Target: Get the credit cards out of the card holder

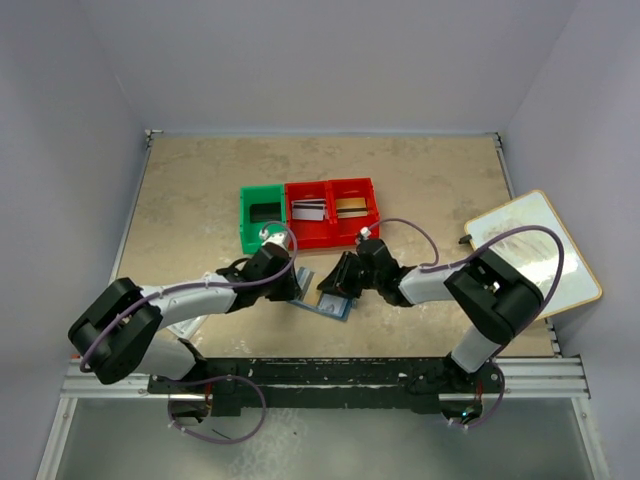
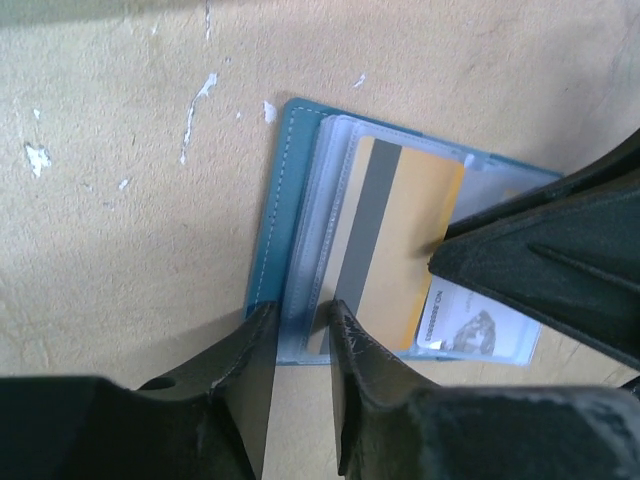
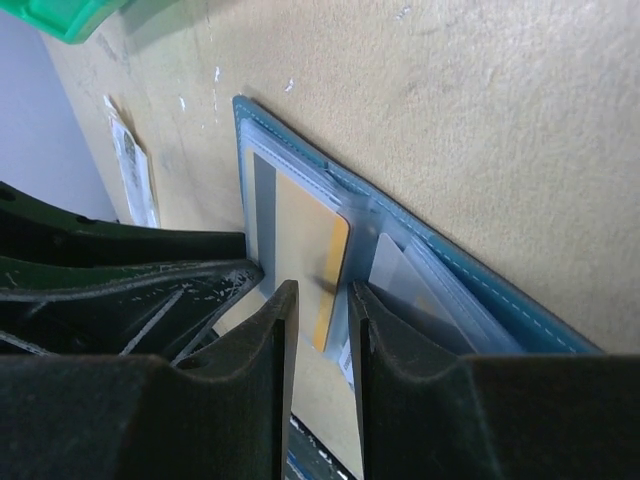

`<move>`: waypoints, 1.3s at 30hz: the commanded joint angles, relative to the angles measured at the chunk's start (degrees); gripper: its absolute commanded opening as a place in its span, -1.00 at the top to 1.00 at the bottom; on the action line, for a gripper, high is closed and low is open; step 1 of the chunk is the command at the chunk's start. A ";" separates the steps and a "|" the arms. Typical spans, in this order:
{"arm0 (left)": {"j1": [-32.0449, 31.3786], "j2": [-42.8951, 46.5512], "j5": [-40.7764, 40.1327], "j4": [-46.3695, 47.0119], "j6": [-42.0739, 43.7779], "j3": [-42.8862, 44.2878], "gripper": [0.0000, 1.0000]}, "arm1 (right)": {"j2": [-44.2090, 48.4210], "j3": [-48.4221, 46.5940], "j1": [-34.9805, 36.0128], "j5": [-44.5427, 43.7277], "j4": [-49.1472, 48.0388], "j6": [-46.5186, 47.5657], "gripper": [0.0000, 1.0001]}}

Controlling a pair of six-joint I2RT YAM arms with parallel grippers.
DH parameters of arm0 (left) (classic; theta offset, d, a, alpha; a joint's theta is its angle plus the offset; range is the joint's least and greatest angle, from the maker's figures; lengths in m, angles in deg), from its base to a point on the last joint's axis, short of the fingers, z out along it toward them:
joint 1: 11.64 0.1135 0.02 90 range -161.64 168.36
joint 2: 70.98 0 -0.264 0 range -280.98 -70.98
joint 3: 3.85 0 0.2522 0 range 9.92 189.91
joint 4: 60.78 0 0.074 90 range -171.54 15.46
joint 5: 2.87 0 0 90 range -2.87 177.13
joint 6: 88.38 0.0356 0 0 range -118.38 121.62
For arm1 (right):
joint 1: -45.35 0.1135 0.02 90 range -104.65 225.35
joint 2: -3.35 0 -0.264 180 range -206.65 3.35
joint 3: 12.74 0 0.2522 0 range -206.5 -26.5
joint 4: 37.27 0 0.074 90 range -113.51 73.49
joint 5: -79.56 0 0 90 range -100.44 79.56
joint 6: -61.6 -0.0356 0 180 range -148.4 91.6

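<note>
The blue card holder [image 1: 328, 303] lies open on the table between my two grippers. A gold credit card [image 2: 420, 230] with a grey stripe sits partly out of its clear sleeve. A white printed card [image 2: 480, 325] shows in a lower pocket. In the right wrist view the card holder [image 3: 480, 280] has pale cards [image 3: 410, 275] tucked beside the gold card [image 3: 305, 230]. My left gripper [image 2: 302, 318] stands narrowly open, its tips astride the sleeve edge of the holder [image 2: 270, 230]. My right gripper [image 3: 322, 295] is narrowly open over the gold card's edge, one finger [image 2: 540, 265] touching that card.
Behind the holder stand a green bin [image 1: 262, 215] and two red bins [image 1: 330, 212] with cards lying in them. A white board with a wooden frame [image 1: 535, 250] lies at the right table edge. A white packet [image 3: 130, 170] lies left of the holder.
</note>
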 commanded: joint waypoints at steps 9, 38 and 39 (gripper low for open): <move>0.03 2.36 3.10 1.19 -1.12 -2.71 0.71 | -3.03 -3.18 -0.16 3.69 -1.64 2.68 0.67; -0.02 2.82 -2.12 -3.64 -1.37 -1.39 0.91 | -1.44 -13.05 2.18 -0.77 16.27 16.27 1.00; -0.02 2.93 -2.22 -3.86 -1.37 -1.40 0.92 | -0.91 -12.30 1.41 0.20 15.14 16.19 1.00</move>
